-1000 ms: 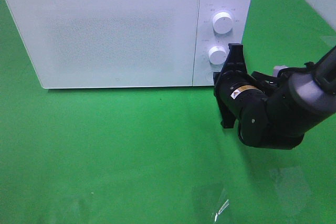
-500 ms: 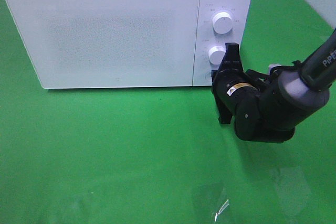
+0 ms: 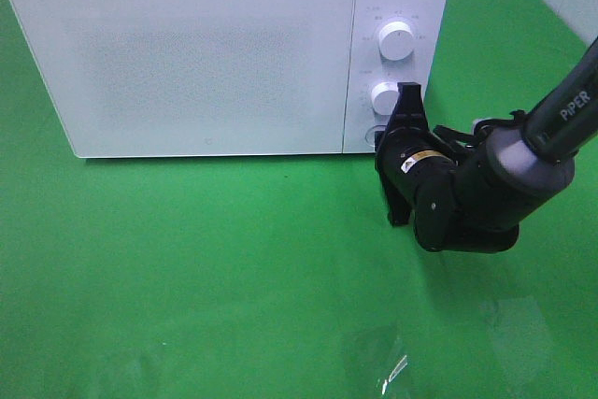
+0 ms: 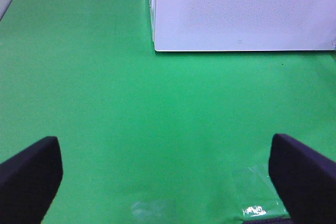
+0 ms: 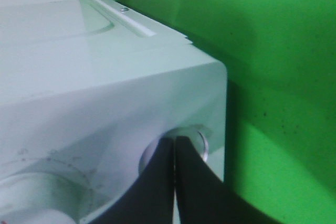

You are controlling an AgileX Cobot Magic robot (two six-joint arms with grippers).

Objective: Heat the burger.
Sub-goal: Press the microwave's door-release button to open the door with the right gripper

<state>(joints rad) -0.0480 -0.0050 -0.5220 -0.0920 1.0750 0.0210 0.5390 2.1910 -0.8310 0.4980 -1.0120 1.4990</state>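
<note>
Green cloth (image 3: 234, 277) covers the whole tabletop. On it stands a boxy white microwave oven (image 3: 206, 53) with its door shut, so its inside is hidden and the burger cannot be seen. The right gripper (image 5: 175, 145), jaws clenched together, has its tips at the oven's round button (image 5: 200, 141). The left gripper (image 4: 168, 182) hangs spread wide, holding nothing.

Legible marking, one: white lettering "PiPER" on the dark link of the right arm (image 3: 572, 107), at 3 o'clock in the high view. A yellow-and-white sticker (image 3: 414, 162) on the body of the right gripper (image 3: 382, 137) carries print too small to read. Fine scale marks ring the upper knob (image 3: 396, 40) and lower knob (image 3: 386, 97) of the microwave (image 3: 187, 53), at 1 o'clock; illegible.
</note>
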